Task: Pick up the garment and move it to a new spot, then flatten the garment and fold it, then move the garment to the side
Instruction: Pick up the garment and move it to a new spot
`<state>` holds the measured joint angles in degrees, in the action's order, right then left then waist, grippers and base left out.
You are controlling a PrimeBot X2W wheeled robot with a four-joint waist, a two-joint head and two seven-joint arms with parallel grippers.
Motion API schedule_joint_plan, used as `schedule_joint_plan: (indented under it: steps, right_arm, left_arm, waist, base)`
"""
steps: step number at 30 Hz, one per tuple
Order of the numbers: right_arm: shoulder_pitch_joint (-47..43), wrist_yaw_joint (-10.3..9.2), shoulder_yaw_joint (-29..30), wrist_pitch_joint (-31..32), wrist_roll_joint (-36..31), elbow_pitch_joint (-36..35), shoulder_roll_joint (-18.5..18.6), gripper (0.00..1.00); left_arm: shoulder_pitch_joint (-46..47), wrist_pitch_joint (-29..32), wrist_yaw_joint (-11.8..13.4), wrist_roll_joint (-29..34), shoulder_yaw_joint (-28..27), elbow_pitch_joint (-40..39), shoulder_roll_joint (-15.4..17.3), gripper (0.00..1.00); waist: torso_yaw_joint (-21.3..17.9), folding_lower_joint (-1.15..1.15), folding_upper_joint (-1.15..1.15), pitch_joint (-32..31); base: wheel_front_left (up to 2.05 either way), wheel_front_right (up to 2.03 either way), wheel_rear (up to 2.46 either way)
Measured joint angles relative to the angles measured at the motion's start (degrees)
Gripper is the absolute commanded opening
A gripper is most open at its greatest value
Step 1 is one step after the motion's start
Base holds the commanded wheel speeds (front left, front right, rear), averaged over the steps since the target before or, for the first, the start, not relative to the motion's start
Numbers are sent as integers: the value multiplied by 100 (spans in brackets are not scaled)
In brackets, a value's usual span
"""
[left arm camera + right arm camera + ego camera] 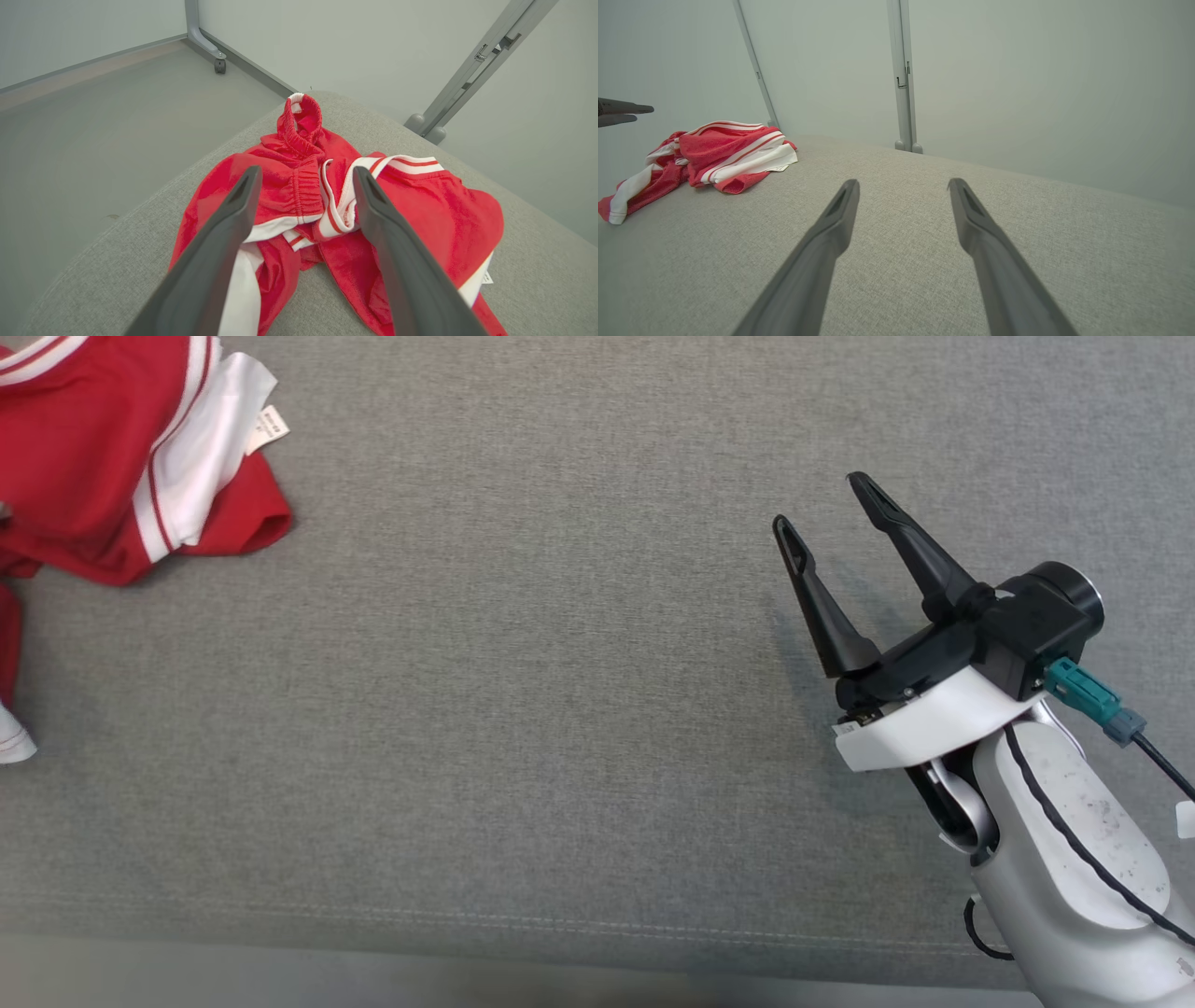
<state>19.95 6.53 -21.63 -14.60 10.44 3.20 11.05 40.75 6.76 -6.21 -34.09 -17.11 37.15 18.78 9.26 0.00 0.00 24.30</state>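
Observation:
The garment (pixel 112 457) is a pair of red shorts with white stripes, lying crumpled at the far left of the grey cushioned surface (pixel 560 709). In the left wrist view the garment (pixel 299 205) lies right below my left gripper (pixel 303 179), which hovers above it, open, with nothing between its fingers. My right gripper (pixel 822 504) is open and empty over bare fabric at the right, far from the garment (pixel 714 158). The left gripper's fingertips (pixel 640 109) show at the left edge of the right wrist view, above the garment.
The surface's front edge with a stitched seam (pixel 560 924) runs along the bottom of the head view. Grey metal frame posts (pixel 903 79) stand behind the surface against a pale wall. A post with a caster (pixel 219 65) stands on the floor past the far edge.

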Motion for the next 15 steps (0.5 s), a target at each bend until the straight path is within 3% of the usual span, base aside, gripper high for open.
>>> schedule_joint_plan:
  steps: [11, 15]
  right_arm:
    - [104, 0, -2, 0, -21, -78, -18, 100]
    - [131, 0, 60, 0, -54, -127, 4, 100]
  left_arm:
    - [280, 314, 79, 52, -92, 569, 421, 100]
    - [474, 420, 299, 82, -87, 838, 470, 100]
  waist:
    - [-590, 0, 0, 253]
    - [-694, 0, 0, 390]
  base:
    - [0, 0, 0]
    - [0, 0, 0]
